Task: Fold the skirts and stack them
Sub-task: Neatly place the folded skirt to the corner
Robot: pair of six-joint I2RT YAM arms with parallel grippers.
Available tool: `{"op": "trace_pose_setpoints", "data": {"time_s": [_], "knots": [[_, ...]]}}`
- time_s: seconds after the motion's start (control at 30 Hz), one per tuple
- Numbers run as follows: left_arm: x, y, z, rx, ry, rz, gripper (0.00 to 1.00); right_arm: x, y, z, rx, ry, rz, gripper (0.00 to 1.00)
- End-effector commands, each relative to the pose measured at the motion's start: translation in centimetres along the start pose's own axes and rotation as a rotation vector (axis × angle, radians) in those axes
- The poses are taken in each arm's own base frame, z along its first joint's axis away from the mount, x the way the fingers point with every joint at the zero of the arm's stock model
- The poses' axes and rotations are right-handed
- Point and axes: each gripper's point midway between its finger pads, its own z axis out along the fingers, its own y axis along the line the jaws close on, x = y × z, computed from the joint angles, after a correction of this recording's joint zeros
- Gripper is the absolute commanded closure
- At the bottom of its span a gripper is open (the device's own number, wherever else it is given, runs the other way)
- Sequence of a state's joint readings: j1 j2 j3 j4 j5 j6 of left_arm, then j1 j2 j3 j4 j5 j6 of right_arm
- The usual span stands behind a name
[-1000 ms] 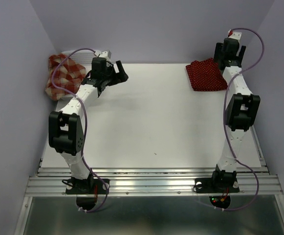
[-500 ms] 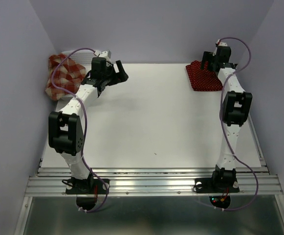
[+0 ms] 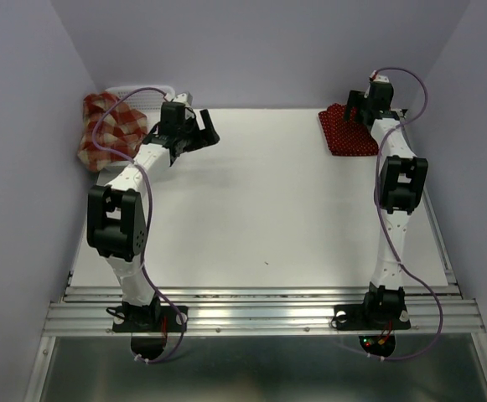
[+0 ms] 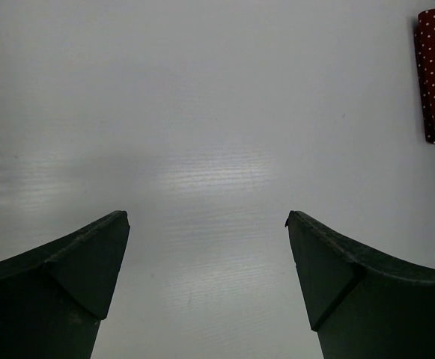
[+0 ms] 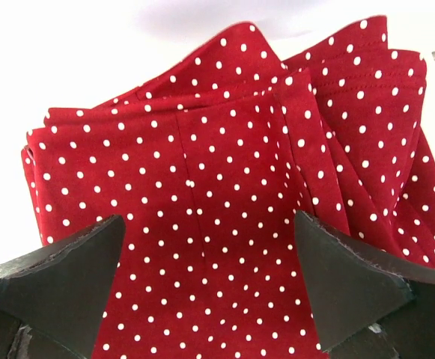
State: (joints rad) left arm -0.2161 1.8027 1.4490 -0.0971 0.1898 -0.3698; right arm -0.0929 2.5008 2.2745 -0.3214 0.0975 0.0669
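Across the middle of the overhead view lies a bare white table (image 3: 260,201), closed in on three sides by pale lilac walls (image 3: 260,42). Along its near edge runs a ribbed metal rail (image 3: 260,314), and both arm bases are bolted to it.

At the far left corner, the plaid skirt (image 3: 109,134), red and cream, is heaped loosely. A bit of white basket (image 3: 138,87) rim shows behind it. At the far right corner, the polka-dot skirts (image 3: 348,134), dark red with tiny white dots, lie folded in a flat pile on the table. The right wrist view shows several layered edges in that pile.

The left arm (image 3: 121,226) reaches to the far left, crossing in front of the plaid skirt and hiding part of it. The left gripper (image 3: 199,131) is just beside that skirt, above bare table. Its fingers are spread wide with nothing between them.

The right arm (image 3: 394,193) stretches straight up the right side and covers the pile's right edge. The right gripper (image 5: 208,221) hangs over the polka-dot pile with fingers spread wide, gripping nothing. Whether the tips touch the cloth cannot be told.

A purple cable (image 3: 101,126) loops along each arm.
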Motion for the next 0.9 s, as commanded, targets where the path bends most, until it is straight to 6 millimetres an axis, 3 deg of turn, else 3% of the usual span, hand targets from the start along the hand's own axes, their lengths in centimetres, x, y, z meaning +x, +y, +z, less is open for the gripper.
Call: {"op": "trace_pose_setpoints", "data": {"time_s": [0.0,0.13,0.37,0.63,0.87], "knots": [[-2.2,-1.0,-0.3,0.020,-0.046,0.024,0.01,-5.7,-0.6,-1.8,0.007,-0.152,0.011,0.00],[-2.2,-0.9,-0.2,0.018,-0.050,0.020,0.01,-6.8,-1.9,-2.3,0.029,-0.175,0.050,0.00],[-1.9,-0.6,0.1,0.012,-0.046,0.019,0.01,-5.5,-3.7,-1.8,0.045,-0.147,0.096,0.00],[-2.3,-0.7,0.9,0.013,-0.042,0.030,0.01,-6.0,-5.0,-1.9,0.061,-0.157,0.121,0.00],[-2.9,-0.9,1.7,0.018,-0.045,0.030,0.01,-6.3,-8.6,-2.5,0.135,-0.159,0.129,0.00]]}}
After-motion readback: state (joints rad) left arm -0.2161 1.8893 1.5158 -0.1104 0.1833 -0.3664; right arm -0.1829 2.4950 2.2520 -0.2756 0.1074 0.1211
